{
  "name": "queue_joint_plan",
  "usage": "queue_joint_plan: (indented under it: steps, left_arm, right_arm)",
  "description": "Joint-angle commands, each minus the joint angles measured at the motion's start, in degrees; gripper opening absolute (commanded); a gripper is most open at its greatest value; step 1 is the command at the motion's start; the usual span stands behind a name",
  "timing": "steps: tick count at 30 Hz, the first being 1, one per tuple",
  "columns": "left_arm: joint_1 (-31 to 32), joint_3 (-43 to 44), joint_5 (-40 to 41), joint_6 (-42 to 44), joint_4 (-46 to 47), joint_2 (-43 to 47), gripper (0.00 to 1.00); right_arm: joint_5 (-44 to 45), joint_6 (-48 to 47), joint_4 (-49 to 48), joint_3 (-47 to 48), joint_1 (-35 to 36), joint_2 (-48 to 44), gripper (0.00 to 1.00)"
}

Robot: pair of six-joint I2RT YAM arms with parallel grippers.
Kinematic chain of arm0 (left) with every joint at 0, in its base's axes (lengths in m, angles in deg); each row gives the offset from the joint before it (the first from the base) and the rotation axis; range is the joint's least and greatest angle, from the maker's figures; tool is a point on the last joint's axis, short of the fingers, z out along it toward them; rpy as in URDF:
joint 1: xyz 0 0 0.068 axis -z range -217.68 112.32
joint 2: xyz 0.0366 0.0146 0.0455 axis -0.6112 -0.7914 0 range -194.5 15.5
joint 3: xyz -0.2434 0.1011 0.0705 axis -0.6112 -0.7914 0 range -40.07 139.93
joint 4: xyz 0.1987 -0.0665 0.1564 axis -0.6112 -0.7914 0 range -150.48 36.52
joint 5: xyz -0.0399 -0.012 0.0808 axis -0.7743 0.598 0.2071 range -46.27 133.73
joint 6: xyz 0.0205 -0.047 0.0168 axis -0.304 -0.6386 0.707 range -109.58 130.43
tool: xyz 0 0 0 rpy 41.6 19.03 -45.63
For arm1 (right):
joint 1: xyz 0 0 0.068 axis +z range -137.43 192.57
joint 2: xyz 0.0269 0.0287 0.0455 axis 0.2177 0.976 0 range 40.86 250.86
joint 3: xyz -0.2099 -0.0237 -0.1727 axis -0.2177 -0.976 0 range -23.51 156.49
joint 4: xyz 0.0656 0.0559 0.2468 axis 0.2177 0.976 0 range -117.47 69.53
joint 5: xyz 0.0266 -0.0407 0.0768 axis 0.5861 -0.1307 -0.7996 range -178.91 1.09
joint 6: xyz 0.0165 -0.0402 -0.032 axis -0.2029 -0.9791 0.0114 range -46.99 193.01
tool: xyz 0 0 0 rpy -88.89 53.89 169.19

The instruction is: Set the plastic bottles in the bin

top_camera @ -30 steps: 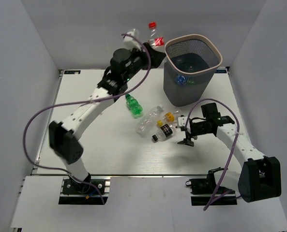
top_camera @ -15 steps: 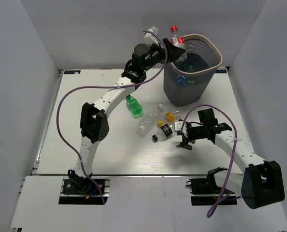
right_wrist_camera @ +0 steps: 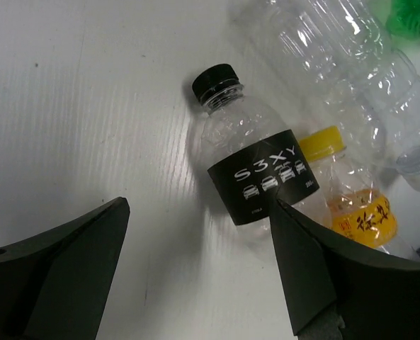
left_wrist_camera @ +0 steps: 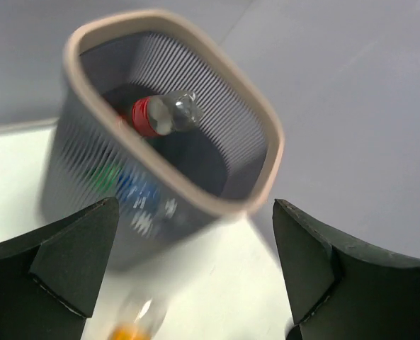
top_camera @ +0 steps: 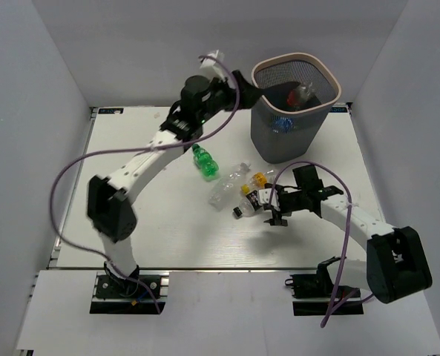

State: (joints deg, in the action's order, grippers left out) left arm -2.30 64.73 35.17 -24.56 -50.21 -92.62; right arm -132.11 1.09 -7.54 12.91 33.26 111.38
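Note:
The bin (top_camera: 266,141), dark mesh with a beige rim (left_wrist_camera: 266,134), stands at the back right. A clear bottle with a red label (top_camera: 301,94) (left_wrist_camera: 163,113) lies inside it, above blue and green bottles seen through the mesh. My left gripper (top_camera: 248,87) (left_wrist_camera: 195,269) hangs open and empty just left of the rim. On the table lie a green bottle (top_camera: 205,162), a clear bottle (top_camera: 231,182) (right_wrist_camera: 337,57), a yellow-capped bottle (top_camera: 258,178) (right_wrist_camera: 351,205) and a black-labelled bottle (top_camera: 249,202) (right_wrist_camera: 256,184). My right gripper (top_camera: 268,209) (right_wrist_camera: 195,262) is open, low beside the black-labelled bottle.
Grey walls close in the white table (top_camera: 130,222) on three sides. The loose bottles cluster in the middle, in front of the bin. Purple cables loop from both arms.
My left gripper has opened and let go of the red-labelled bottle, which now lies in the bin; the arm has drawn back left. My right gripper has moved left to the black-labelled bottle.

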Motion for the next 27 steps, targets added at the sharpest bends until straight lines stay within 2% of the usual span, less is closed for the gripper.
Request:
queue_joint_plan:
  steps: [1,2,6,10,13,18,27]
  left_arm:
    - [0.13,-11.50,6.16,8.17,-7.55,16.83,0.99]
    - [0.13,-18.41,7.75,8.87,-9.75,19.49,0.99]
    - [0.13,-34.10,13.03,9.49,-19.07,31.19,0.99]
    - [0.13,-49.99,15.76,5.65,-19.70,41.91,0.99]
    - [0.66,-55.99,16.90,2.22,-19.70,46.58,0.99]
    - [0.66,-58.04,17.61,0.18,-20.93,47.12,0.99]
    - [-0.22,-54.44,22.09,-3.95,-20.32,40.98,0.99]
  right_arm:
    - [1.45,-4.46,-2.60,3.82,1.72,3.03,0.85]
    - [2.15,-3.41,-5.22,4.26,1.81,3.48,0.85]
    - [7.42,-1.20,-8.58,6.37,3.57,5.33,0.85]
    - [8.48,-3.13,-8.76,6.90,4.53,6.38,0.85]
    - [10.06,-5.24,-6.58,8.74,5.59,10.06,0.85]
    - [10.77,-9.71,-0.86,11.73,6.29,15.25,0.75]
    - [14.02,-15.79,6.61,13.58,6.47,20.35,0.61]
